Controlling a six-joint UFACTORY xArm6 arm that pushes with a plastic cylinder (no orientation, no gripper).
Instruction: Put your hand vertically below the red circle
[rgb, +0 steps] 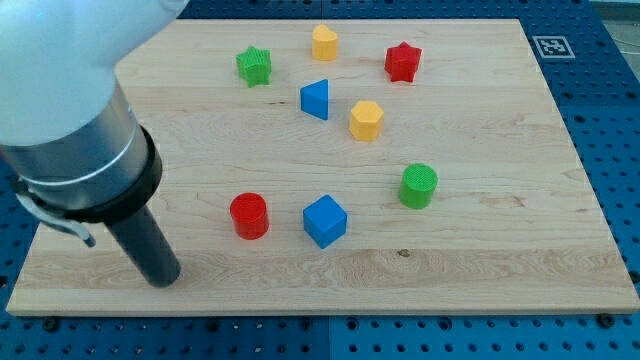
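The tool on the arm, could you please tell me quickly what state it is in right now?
My tip: a bare rod, no jaws, holding nothing; it sits at the view's left of the red cylindrical block, touching no block.

My tip (163, 280) sits at the board's (500, 260) bottom left, left of and slightly below the red circle (249, 216). The blue cube (325, 221) lies just right of that circle.
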